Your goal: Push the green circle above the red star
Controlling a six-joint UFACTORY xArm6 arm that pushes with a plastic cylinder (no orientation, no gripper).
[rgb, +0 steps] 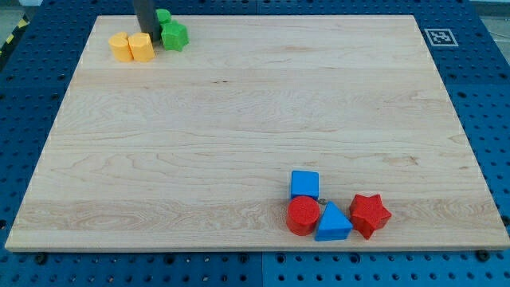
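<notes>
The green circle [163, 15] lies at the view's top left, mostly hidden behind my dark rod. My tip [147, 33] rests just left of it, between the yellow blocks and the green star [174, 36]. The red star [369, 214] lies at the view's bottom right, far from the tip.
Two yellow blocks [120, 47] [141, 47] sit side by side left of and below the tip. A blue cube [304, 184], a red circle [303, 215] and a blue triangle [332, 223] cluster left of the red star. The wooden board [255, 119] has a marker tag [438, 37] at its top right.
</notes>
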